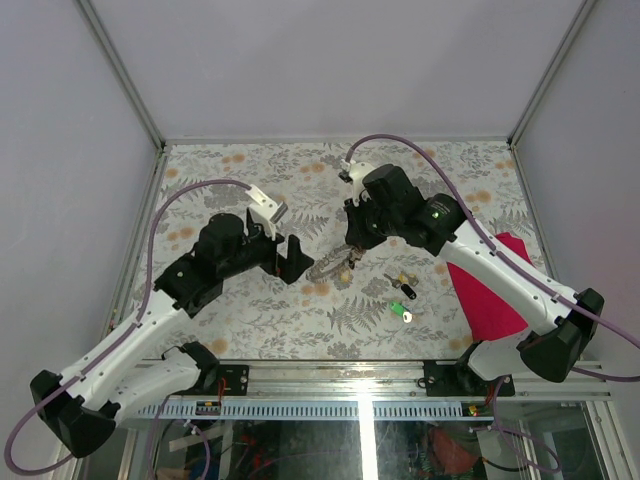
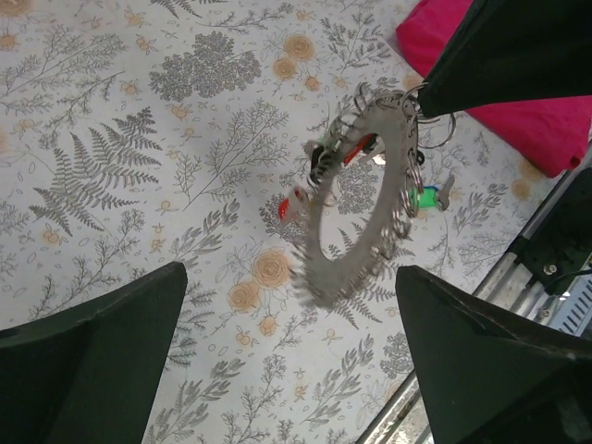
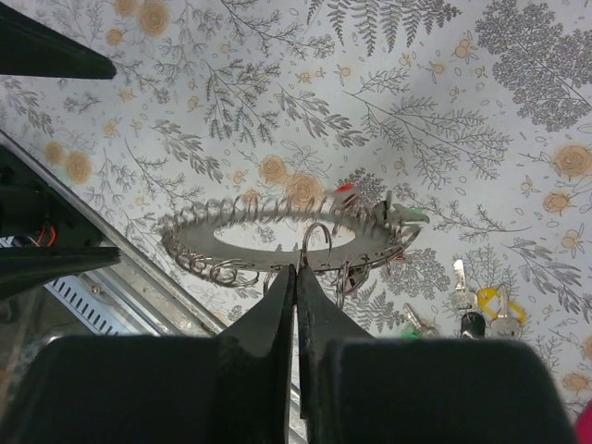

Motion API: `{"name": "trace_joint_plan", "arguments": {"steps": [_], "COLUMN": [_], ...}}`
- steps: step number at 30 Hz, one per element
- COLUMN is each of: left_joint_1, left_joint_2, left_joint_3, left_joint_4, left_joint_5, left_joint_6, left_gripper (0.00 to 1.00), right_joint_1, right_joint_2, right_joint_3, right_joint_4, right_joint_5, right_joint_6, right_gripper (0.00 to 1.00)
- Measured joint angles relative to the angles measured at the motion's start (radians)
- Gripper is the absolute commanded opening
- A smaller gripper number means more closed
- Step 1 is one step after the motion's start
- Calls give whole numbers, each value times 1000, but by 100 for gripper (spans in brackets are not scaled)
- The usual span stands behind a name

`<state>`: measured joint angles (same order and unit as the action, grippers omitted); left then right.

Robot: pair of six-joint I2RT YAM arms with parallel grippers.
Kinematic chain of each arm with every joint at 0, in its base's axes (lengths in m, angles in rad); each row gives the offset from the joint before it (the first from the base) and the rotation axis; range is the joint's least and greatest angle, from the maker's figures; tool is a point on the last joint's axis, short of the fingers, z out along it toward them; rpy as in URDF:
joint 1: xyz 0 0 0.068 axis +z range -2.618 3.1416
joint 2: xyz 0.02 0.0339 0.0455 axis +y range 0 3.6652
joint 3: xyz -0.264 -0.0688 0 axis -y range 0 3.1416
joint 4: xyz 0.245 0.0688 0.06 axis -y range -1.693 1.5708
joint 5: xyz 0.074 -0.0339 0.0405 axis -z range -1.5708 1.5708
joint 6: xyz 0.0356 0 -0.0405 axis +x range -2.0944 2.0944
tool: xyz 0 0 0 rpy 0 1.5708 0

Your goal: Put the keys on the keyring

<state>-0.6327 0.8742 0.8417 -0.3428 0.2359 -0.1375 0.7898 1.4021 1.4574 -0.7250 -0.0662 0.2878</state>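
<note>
Fern-and-flower printed cloth (image 1: 250, 310), grey on white with orange blooms, is spread flat over the table. At the near edge an aluminium rail (image 1: 330, 383) is seen between the arm bases. Just beyond it, right of centre, small metal keys (image 1: 403, 298) with yellow, black and green plastic heads are lying loose on the printed cloth, close together. A crimson cloth (image 1: 488, 290), coming to a point, is laid to their right.

Further in, the right gripper (image 3: 296, 277) is seen pressed fully together on the right end of the keyring (image 3: 277, 236), a flat silvery metal ring fringed all round with small wire loops. The keyring is held above the printed cloth, and a soft shadow is cast beneath it. A red-headed key (image 3: 344, 192) and a green-headed key (image 3: 407, 215) are noted at its far rim; whether they are threaded on cannot be told.

The left gripper (image 2: 291, 270) is spread wide, with nothing held or touched. Its matte black, wedge-shaped fingers (image 2: 102, 351) are seen low on either side of the keyring in the left wrist view, apart from it. At the far side, plain white walls (image 1: 340, 60) framed by aluminium posts are recorded.
</note>
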Motion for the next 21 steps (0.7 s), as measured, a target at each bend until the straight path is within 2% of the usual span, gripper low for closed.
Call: {"name": "trace_joint_plan", "arguments": {"steps": [7,16,21], "left_joint_1": [-60,-115,-136], "left_joint_2": [61,19,55], "left_joint_3": [33,30,29], "left_joint_4": [13,95,111], "left_joint_5": [16,29,7], "left_joint_6": [106,113,117], "left_gripper": [100,100,97], "right_joint_1": [0,0,0], "right_joint_2": [0,0,-1], "right_joint_3": [7,11,11], "right_joint_4": [-1,-1,5], "right_joint_5": [-32,-34,-58], "right_joint_6": [36,79,103], "right_gripper": [0,0,0]}}
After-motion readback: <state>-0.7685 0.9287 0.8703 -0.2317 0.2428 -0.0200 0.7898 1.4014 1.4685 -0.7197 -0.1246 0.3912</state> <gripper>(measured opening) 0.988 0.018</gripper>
